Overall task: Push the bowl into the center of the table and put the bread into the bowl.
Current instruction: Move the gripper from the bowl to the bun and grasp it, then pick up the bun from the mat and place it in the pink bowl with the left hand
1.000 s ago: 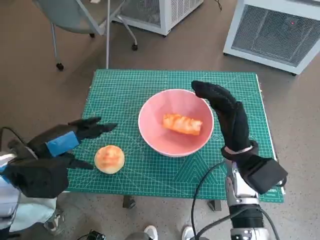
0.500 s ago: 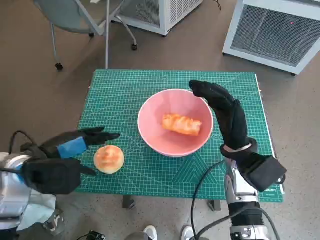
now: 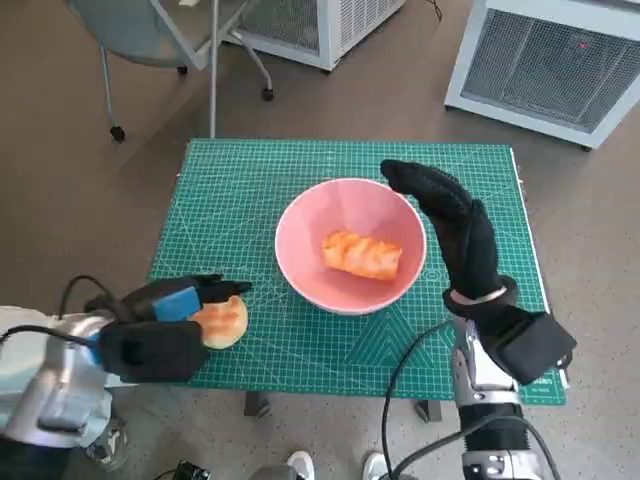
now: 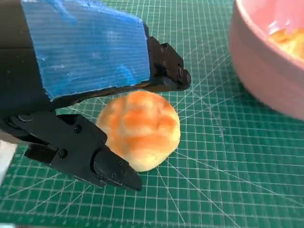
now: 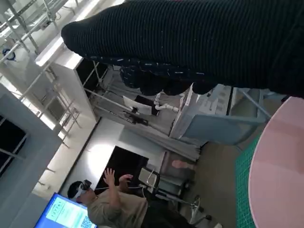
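My left hand (image 3: 160, 335) has swung in over the last second from hovering left of the round bun (image 3: 224, 318) to bracketing it: in the left wrist view the fingers (image 4: 166, 71) sit spread on either side of the bun, one seeming to touch its top, but I can't tell if they grip yet. The bun rests on the green cutting mat (image 3: 260, 170) at its near-left, just left of the pink bowl (image 3: 300, 215). The bowl sits about mid-table and already holds a long glazed pastry (image 3: 362, 253) (so the push looks done). My right hand (image 3: 455, 225) stays raised well above the bowl's right rim, fingers together and extended, holding nothing. Next I'd judge closing, then lifting across into the bowl.
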